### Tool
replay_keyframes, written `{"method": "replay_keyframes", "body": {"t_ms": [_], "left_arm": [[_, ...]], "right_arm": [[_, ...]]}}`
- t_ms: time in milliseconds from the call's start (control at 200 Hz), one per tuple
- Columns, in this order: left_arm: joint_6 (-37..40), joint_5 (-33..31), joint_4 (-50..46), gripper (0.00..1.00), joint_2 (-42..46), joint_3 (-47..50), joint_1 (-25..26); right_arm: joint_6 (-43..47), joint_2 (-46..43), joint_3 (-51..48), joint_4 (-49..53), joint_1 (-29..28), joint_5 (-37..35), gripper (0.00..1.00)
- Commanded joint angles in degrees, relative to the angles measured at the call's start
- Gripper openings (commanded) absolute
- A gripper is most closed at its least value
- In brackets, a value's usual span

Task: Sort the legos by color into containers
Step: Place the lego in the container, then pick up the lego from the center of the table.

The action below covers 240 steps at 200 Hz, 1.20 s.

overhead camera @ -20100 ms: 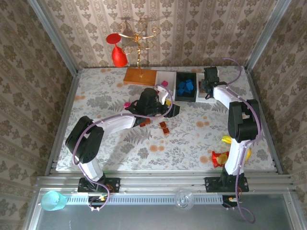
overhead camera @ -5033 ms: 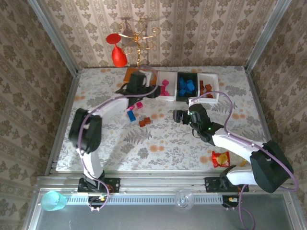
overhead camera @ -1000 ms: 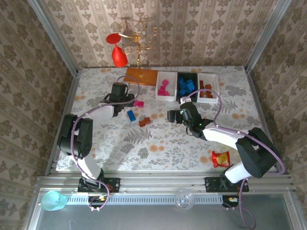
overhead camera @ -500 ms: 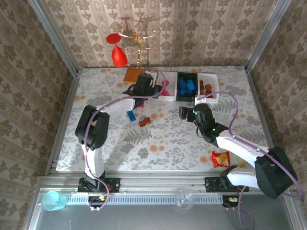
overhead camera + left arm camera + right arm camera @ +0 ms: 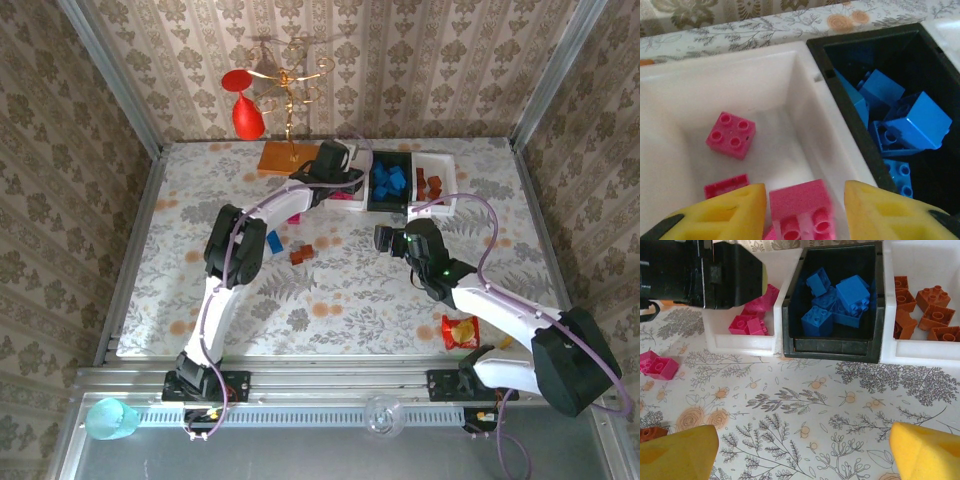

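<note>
- We see the left gripper over the left white tray, at the far side of the table.
- Its yellow fingers are parted. A pink brick sits between them with a thin gap on each side, so we read it as not pinched.
- We cannot tell whether that brick rests on the tray floor or on other pieces.
- The same tray also holds a square pink four-stud brick lying flat, and more pink pieces near the fingers.
- The black tray is the middle one, touching the left white tray's side. It is full of blue bricks.
- The right white tray sits just beside the black one and holds orange-brown bricks.
- The right gripper hangs over bare tablecloth in front of the trays, fingers spread wide with nothing between them.
- Loose on the table in front of the left white tray are a pink brick pair, a blue brick and an orange-brown brick.
- A snack packet lies near the right arm, well apart from the trays.
</note>
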<state>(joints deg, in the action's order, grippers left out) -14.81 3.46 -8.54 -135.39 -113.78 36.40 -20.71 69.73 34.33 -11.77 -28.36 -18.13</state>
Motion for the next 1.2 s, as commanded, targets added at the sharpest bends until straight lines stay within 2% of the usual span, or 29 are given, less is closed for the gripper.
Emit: {"method": "replay_keyframes", "body": {"t_ms": [0, 155, 390, 510, 595, 860, 1010, 1195], "left_arm": [[0.06, 1.36, -2.86, 0.54, 1.04, -3.39, 0.07], [1.14, -0.62, 0.56, 0.61, 8.39, 5.29, -0.13], [2.33, -5.42, 13.91, 0.67, 31.33, 38.86, -0.95], [2.90, -10.27, 14.81, 0.73, 41.65, 52.81, -2.63], [2.04, -11.63, 12.37, 0.75, 46.04, 58.73, -4.53], [-0.98, -13.22, 7.87, 0.80, 50.03, 66.50, -8.59], [-2.27, -12.69, 6.81, 0.82, 46.50, 65.35, -9.53], [-3.99, -12.70, 6.93, 0.80, 41.70, 63.56, -9.86]], "right_arm": [[-1.17, -1.05, -0.28, 0.42, 0.23, -1.09, 0.90], [-0.92, -1.44, -0.42, 0.34, 0.23, -0.87, 0.90], [-0.13, -0.88, -0.75, -1.68, -0.02, 0.72, 0.90], [0.04, 0.83, -0.98, -4.60, -0.50, 1.55, 0.90], [-0.20, 2.59, -0.68, -7.03, -0.98, 2.54, 0.90], [0.69, 6.13, 2.32, -7.72, -2.90, 3.80, 0.90], [2.95, 7.12, 3.51, -7.93, -4.12, 6.66, 0.90], [4.71, 7.87, 4.27, -8.04, -6.07, 6.89, 0.90]]}}
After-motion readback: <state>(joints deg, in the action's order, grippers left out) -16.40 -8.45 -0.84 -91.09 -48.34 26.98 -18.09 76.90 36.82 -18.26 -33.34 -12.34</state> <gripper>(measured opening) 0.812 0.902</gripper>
